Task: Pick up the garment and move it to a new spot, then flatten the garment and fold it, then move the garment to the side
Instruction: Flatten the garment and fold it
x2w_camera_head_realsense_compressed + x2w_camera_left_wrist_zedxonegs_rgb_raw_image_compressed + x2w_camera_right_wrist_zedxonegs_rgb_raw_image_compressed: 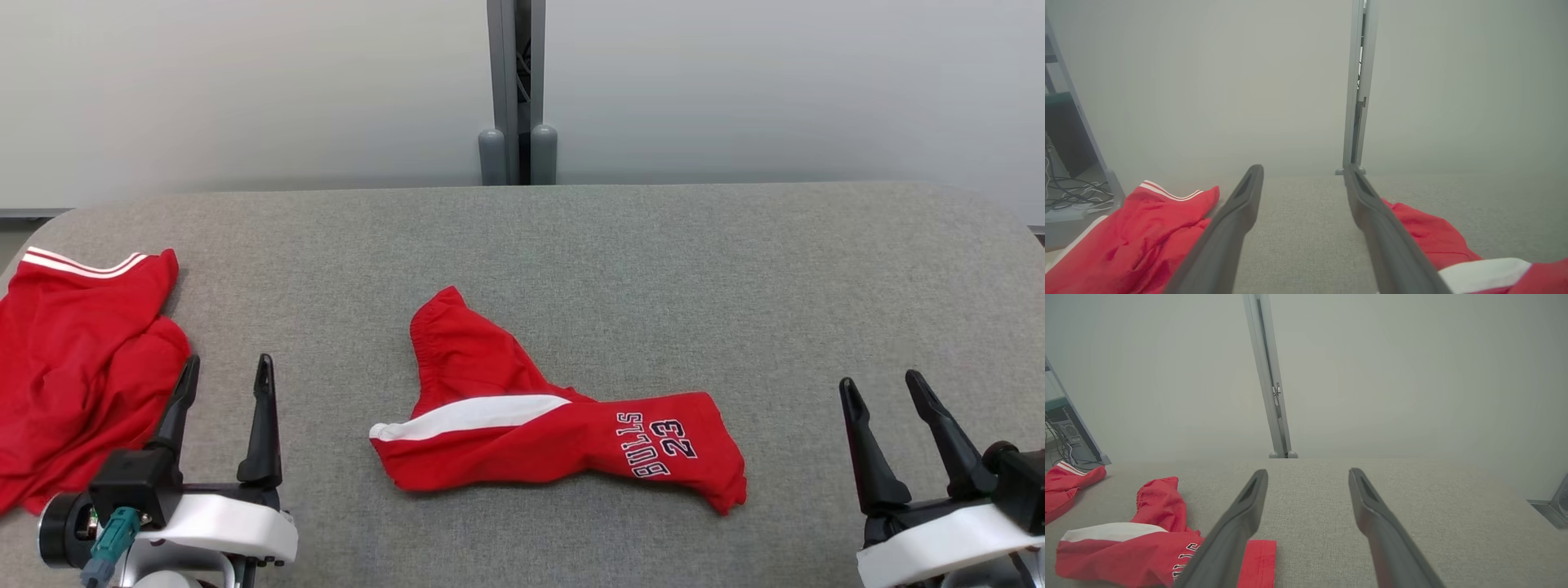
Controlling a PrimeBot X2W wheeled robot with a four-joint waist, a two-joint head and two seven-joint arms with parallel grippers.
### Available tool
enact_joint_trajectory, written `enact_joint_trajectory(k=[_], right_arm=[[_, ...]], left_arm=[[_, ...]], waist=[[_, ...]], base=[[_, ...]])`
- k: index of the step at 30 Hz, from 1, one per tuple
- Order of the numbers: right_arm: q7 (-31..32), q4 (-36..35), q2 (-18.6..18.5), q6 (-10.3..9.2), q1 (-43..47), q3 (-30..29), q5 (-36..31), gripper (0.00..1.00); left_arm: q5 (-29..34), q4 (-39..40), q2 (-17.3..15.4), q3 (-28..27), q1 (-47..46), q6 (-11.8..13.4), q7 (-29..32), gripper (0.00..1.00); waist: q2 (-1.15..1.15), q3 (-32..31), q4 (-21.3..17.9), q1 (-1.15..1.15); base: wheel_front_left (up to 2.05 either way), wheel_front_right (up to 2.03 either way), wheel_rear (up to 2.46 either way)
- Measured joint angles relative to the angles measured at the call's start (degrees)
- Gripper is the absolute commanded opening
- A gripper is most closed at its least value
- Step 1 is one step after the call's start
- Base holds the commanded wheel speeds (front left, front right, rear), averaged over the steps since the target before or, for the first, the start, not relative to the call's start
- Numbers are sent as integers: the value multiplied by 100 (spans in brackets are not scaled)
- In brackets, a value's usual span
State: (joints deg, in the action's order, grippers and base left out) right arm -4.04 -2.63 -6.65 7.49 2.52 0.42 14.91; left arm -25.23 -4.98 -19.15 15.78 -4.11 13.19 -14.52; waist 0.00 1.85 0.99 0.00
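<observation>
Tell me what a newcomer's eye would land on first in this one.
The crumpled red shorts, white-striped and printed BULLS 23, lie in the middle of the grey table. A second red garment with white trim is heaped at the table's left edge. The left gripper and right gripper stand open and empty on either side of the shorts.

left gripper (227,369) sat at near left, fingers pointing to the far side, jaws spread wide, nothing between them. right gripper (882,385) sat at near right, fingers angled far and slightly left, jaws likewise spread and empty. white wrist housings showed at both near corners.
</observation>
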Motion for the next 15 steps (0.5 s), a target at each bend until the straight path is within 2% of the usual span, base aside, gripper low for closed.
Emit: enact_joint_trajectory(k=[15], right_arm=[[126,-27,79,0,40,-8,1,100]], left_arm=[[-20,-33,33,89,5,22,18,100]], waist=[[0,69,6,0]], base=[[0,0,0]])
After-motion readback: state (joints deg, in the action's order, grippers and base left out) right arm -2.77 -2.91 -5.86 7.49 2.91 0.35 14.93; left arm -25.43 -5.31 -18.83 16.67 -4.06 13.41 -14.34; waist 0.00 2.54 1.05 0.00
